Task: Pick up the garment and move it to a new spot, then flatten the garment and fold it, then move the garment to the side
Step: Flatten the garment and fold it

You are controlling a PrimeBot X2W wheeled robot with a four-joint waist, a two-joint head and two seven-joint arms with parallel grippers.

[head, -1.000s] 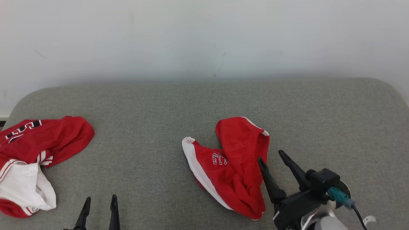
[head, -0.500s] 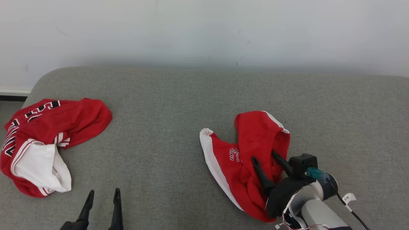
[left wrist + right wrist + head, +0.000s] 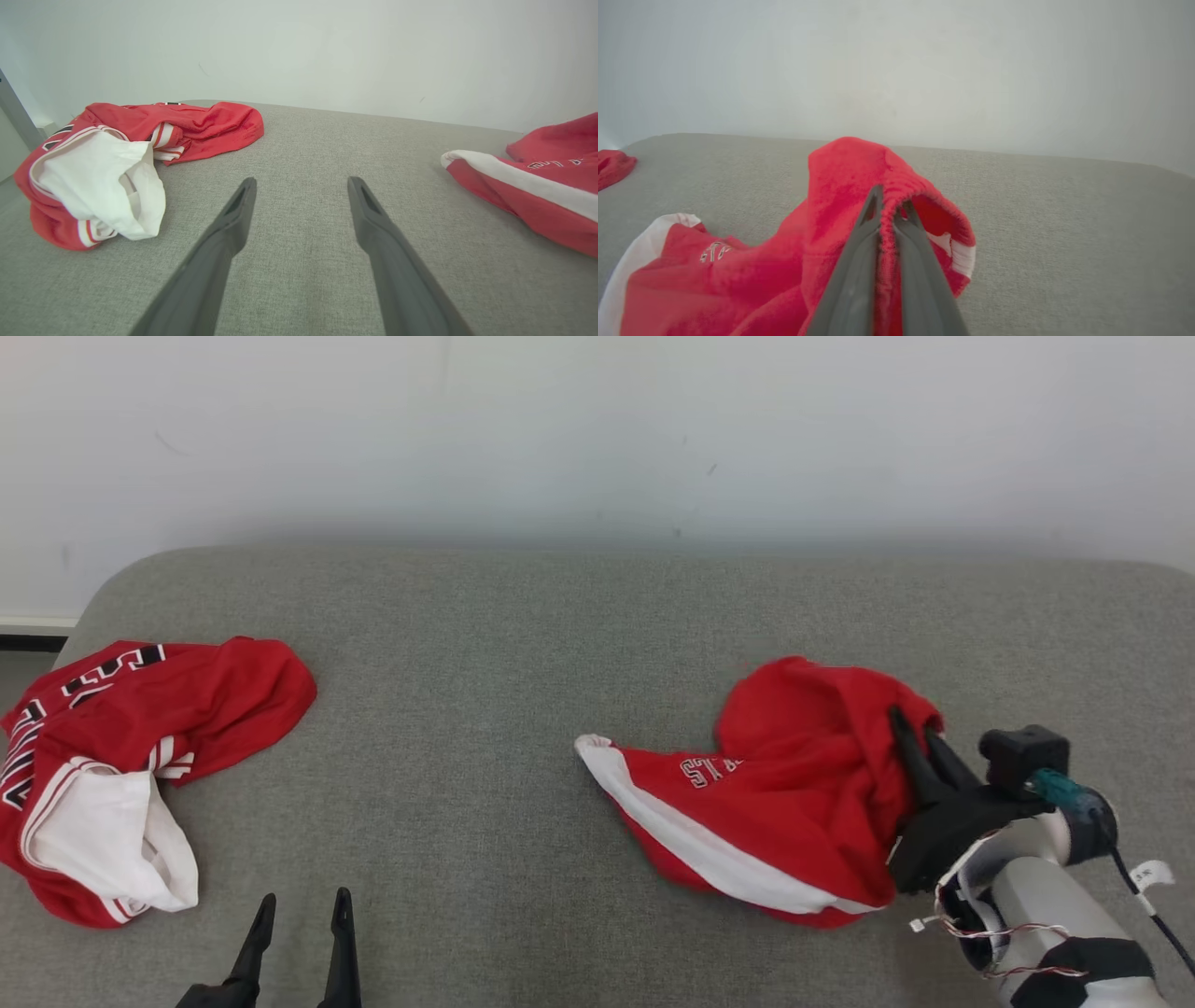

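Note:
The garment (image 3: 784, 793) is a pair of red shorts with a white side stripe and white lettering, crumpled right of centre on the grey cushion. My right gripper (image 3: 913, 723) is shut on its elastic waistband at the right edge, and that edge is raised off the cushion. In the right wrist view the two fingers (image 3: 892, 198) pinch the ribbed red hem of the garment (image 3: 840, 242). My left gripper (image 3: 304, 901) stands open at the lower left with nothing between its fingers. The left wrist view shows those open fingers (image 3: 299, 182) over bare cushion, with the garment (image 3: 537, 186) at the right.
A second red and white garment (image 3: 140, 747) lies bunched at the cushion's left end, seen too in the left wrist view (image 3: 117, 158). The grey cushion (image 3: 523, 644) has rounded far corners and stands against a pale wall (image 3: 597, 429).
My right gripper went from open beside the shorts to shut on the waistband, and has drawn that edge up and to the right. The head camera shifted. The left gripper stayed put.

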